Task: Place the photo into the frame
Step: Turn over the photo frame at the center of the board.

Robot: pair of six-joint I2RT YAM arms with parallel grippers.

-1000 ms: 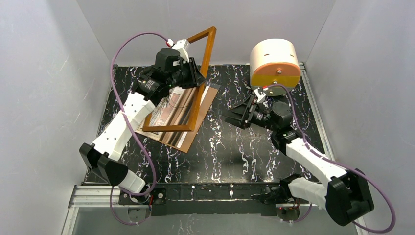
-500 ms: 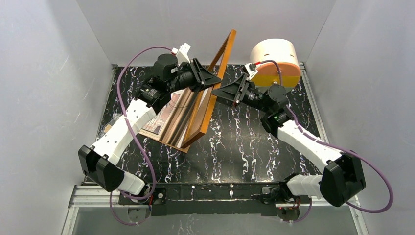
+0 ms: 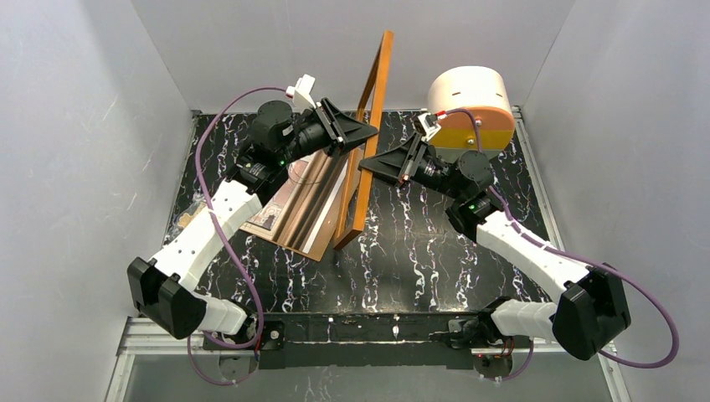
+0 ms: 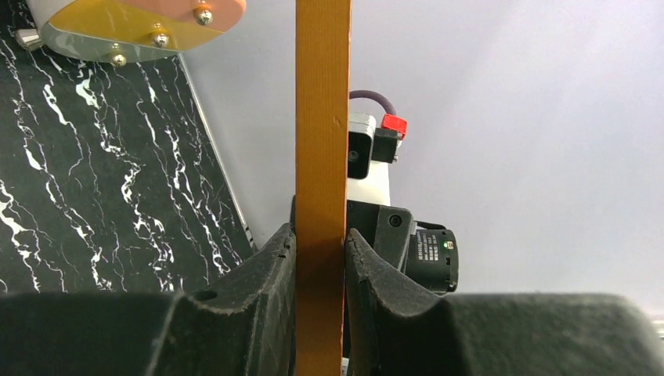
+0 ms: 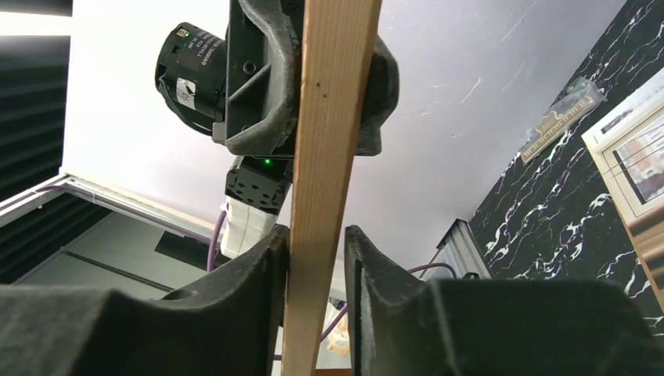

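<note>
- The counter (image 3: pixel 435 251) is black stone with white veins, walled by pale gray panels on 3 sides.
- The frame (image 3: pixel 379 79), thin orange-brown wood, stands nearly upright and edge-on to the top camera in the middle of the counter. Its upper end rises above the back wall line and its lower end sits by the near corner of the board. Whether that end touches the counter cannot be told.
- The photo (image 3: pixel 293 205) lies flat and face up on the left half of the counter, just left of the standing frame and outside it. Its brown and beige stripes show, and the left arm crosses over part of it.
- A plain brown board (image 3: pixel 301 237) lies under the photo, its near edge sticking out past the print.
- A round cream and orange drum (image 3: pixel 471 105) sits at the far right corner, well apart from the frame.
- The left end effector (image 3: pixel 367 131) is clamped on the frame's rail from the left, with 1 finger pressed to each face in the left wrist view.
- The right end effector (image 3: pixel 362 165) meets the same rail from the right, just below the left one. In the right wrist view its 2 fingers are drawn in narrow against both faces of the wood.
- A small clear packet (image 3: pixel 186 219) lies at the counter's left edge, beside the board.
</note>
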